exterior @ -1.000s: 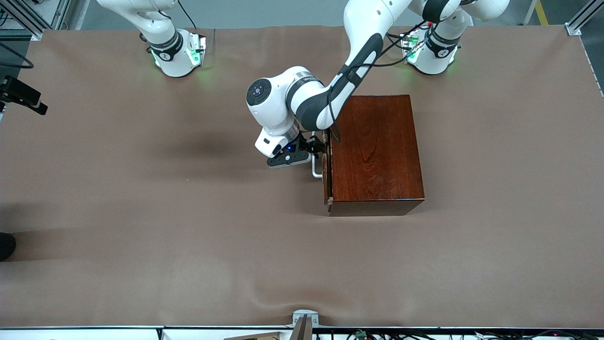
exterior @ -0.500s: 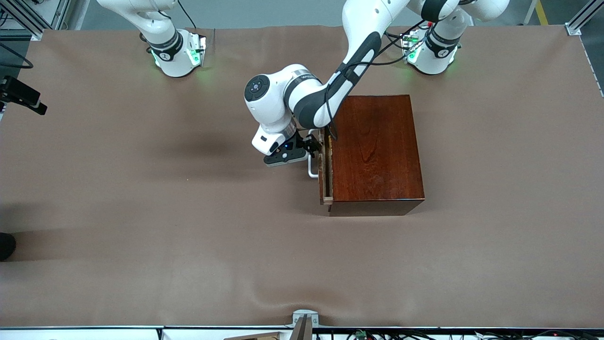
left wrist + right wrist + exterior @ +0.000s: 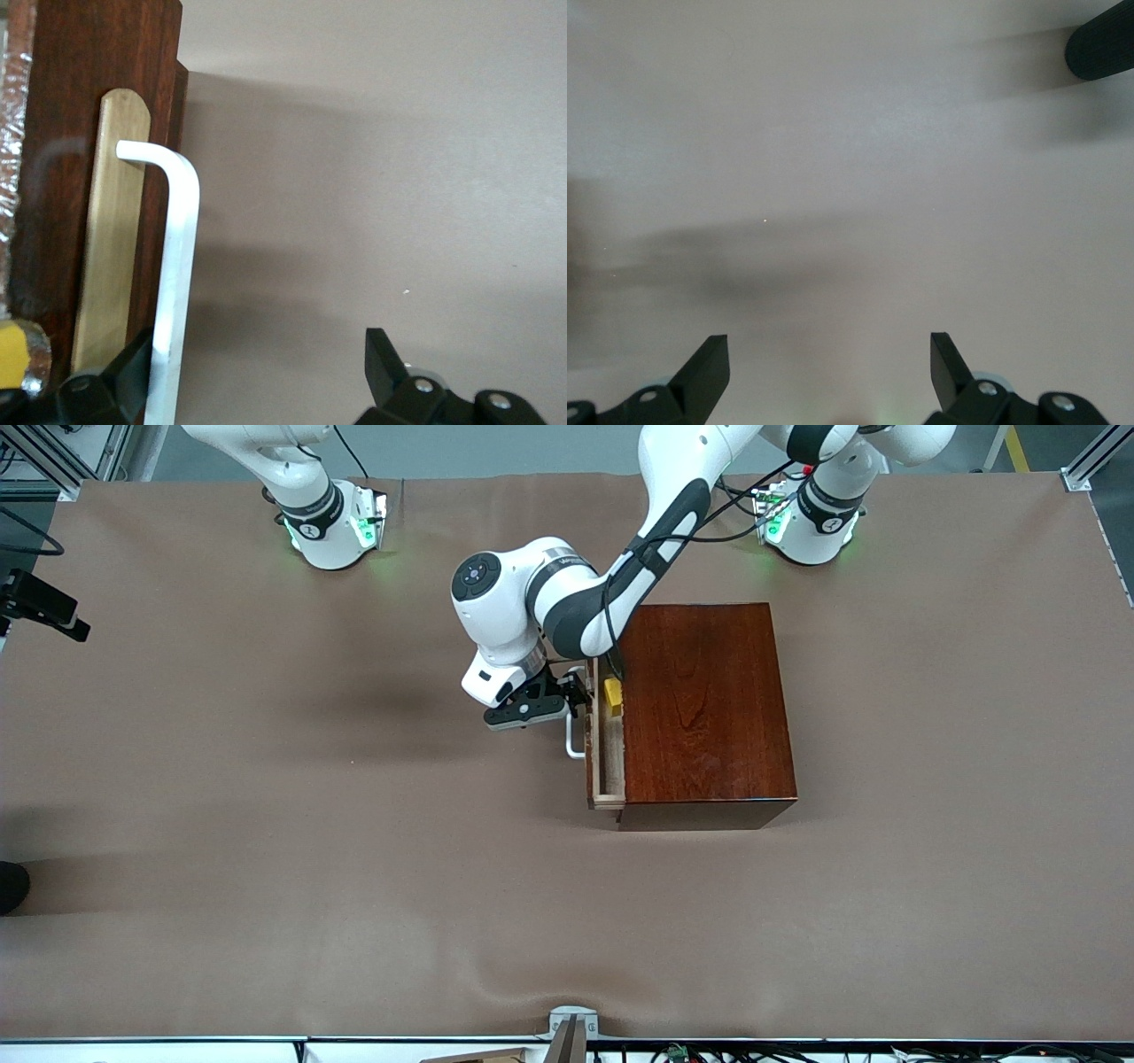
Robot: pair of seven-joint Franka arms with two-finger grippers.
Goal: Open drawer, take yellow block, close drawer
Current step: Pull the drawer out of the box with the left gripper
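the pale light-wood drawer with its dark reddish-brown front (image 3: 606,757) has slid farther out of the glossy mahogany-coloured wooden box (image 3: 704,713) than it stood a second ago. then only a thin slit showed; now a strip of the tray lies open, and the small bright yellow block (image 3: 612,696) has come into sight inside it, close to the box's edge and toward the robots' end of the tray. so the opening step looks well under way, though the gap seems narrow yet for a reach from above.

the left pincer (image 3: 571,701) sits at the white loop handle (image 3: 174,274) in front of the drawer. in the left wrist view its jaws stand spread, one finger (image 3: 120,376) touching or just beside the handle bar on the drawer's side, the other well apart over bare worktop. it appears to hook the handle, not pinch it. a corner of the yellow block also peeps at that view's edge.

the right pincer (image 3: 828,376) is spread wide and empty over bare brown worktop (image 3: 266,824); that arm waits near its base.

nothing else lies on the worktop around the box. what may hinder the pick, i judge, is the left arm's own wrist and elbow hanging over the drawer's mouth, and the box's top overhanging close beside the block.
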